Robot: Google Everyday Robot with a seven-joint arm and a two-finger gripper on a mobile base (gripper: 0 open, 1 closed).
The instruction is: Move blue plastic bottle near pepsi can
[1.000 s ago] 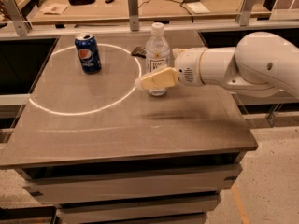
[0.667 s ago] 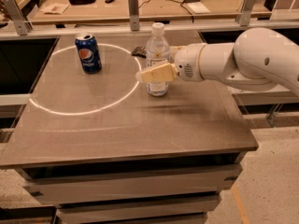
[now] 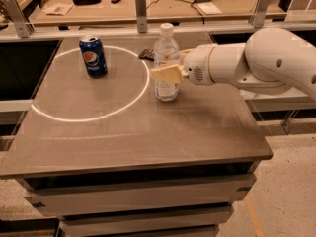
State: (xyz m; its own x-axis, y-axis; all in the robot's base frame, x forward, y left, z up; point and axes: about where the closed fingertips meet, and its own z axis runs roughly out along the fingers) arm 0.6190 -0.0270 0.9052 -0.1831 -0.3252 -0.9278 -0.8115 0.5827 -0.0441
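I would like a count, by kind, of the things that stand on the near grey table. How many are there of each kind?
Cans: 1, the pepsi can.
Bottles: 1, the blue plastic bottle, with the end effector at its middle.
Other: 1, a small dark object behind the bottle; I cannot tell what it is.
Total: 3.

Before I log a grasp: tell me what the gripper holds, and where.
Cannot tell. The gripper is at the middle of the blue plastic bottle, which stands on the table.
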